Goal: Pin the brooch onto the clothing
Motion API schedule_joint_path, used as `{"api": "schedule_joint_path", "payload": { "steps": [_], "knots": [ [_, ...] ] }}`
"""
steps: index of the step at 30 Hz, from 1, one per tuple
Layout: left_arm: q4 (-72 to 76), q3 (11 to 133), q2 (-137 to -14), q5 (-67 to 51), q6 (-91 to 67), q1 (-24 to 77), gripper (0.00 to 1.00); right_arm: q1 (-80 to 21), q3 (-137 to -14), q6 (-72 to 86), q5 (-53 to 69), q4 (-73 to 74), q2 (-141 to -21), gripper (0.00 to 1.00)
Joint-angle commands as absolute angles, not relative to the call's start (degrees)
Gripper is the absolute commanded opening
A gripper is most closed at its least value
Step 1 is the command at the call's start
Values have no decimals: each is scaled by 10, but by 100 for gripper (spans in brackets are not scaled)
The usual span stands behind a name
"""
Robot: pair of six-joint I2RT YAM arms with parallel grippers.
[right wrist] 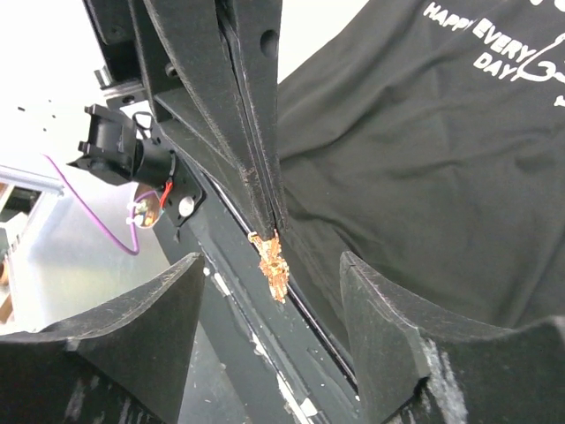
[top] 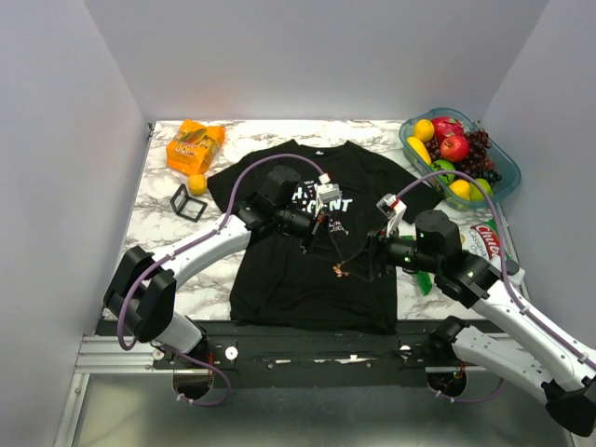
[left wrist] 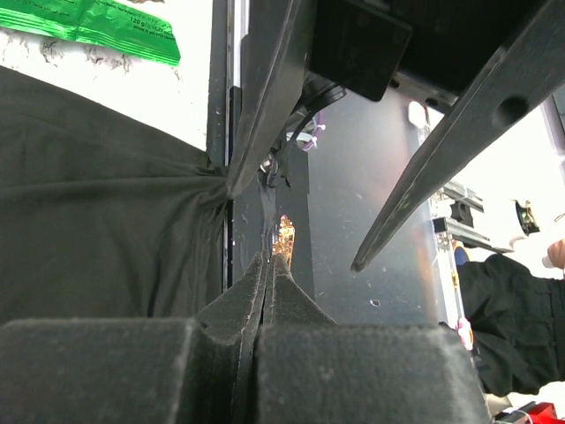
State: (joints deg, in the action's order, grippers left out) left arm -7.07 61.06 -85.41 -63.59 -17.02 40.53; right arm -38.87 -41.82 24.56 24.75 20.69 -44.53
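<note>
The brooch [left wrist: 284, 237] is very small. From above it is only a gold-brown speck over the black T-shirt [top: 279, 279], below the white print [top: 340, 205] on the side toward the arm bases, and its shape cannot be made out there. The left gripper [right wrist: 265, 221] is pinched on it with the pads pressed together, so its upper end is hidden between them. The right wrist view shows more: the brooch sticks out of those tips, its long axis in line with the fingers, pointing down and slightly right. The right gripper [right wrist: 271, 265] is spread wide, one finger on each side of the brooch, apart from it. The brooch does not touch the cloth.
</note>
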Motion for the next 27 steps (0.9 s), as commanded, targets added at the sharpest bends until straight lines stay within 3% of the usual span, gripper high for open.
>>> {"api": "schedule_joint_path", "payload": {
  "steps": [1,27],
  "knots": [
    [-79,625,-854,-627,-162,410,0,-403,-403,244,228,182,-455,69],
    [-79,627,-856,-626,-163,413,0,-417,-381,248,191,161,-476,43]
  ]
}}
